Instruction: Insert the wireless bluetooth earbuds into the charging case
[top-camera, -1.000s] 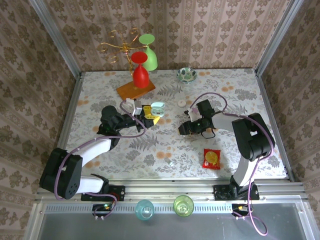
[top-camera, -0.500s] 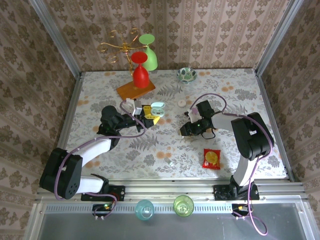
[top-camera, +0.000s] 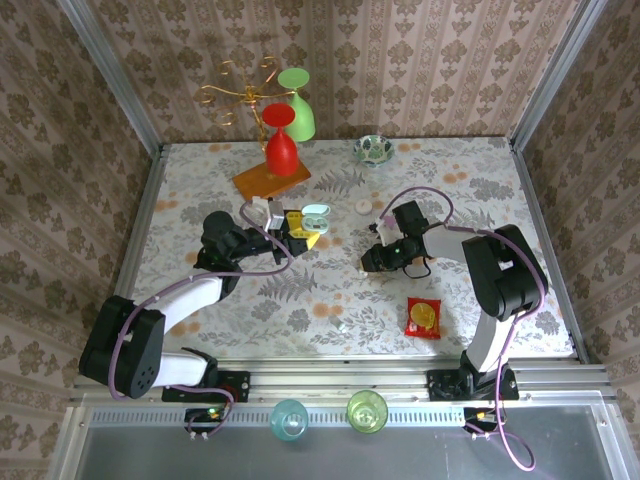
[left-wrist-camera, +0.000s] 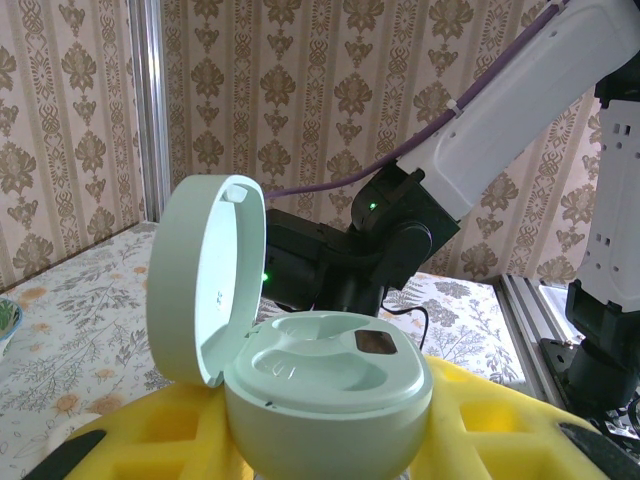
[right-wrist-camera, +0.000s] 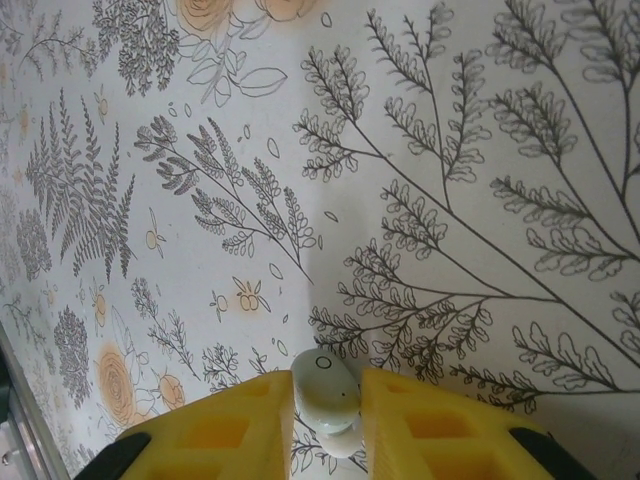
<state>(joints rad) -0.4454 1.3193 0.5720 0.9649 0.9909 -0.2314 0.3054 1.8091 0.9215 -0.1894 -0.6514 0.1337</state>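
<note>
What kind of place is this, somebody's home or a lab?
Probably a staged robot test cell, not a home: wallpaper panels in an aluminium frame, left arm and right arm bolted to its rail.

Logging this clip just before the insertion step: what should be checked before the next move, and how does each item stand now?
1. Lid open: ok. The lid of the charging case stands upright.
2. Case secured: ok. The left gripper clamps its base between yellow fingers.
3. Bud held: ok. The pale earbud sits between the fingers of the right gripper.
4. Bud orientation for the socket: cannot tell. Its lower part is hidden.
5. Sockets free: ok. Both recesses look empty.
6. Bud over the case: not ok. In the top view the right gripper is well apart from the charging case.
</note>
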